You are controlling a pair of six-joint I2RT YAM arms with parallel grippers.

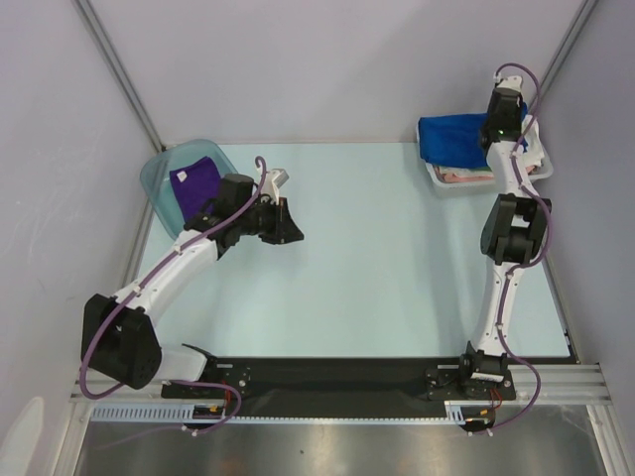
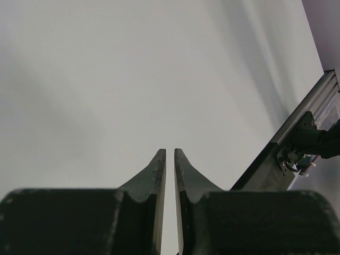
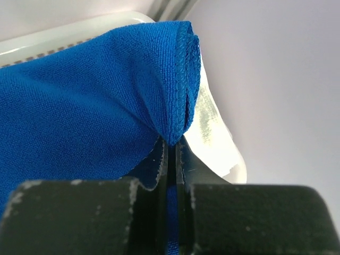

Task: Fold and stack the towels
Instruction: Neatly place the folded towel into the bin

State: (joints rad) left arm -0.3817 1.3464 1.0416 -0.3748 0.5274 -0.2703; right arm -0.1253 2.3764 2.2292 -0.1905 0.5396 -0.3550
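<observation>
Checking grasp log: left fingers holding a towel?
No, the left fingers are closed to a thin gap with nothing in it; only the table shows beyond.

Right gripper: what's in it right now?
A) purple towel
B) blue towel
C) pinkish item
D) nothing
B: in the right wrist view the right gripper is shut on a bunched hem of the blue towel, with blue cloth pinched between the jaws.
</observation>
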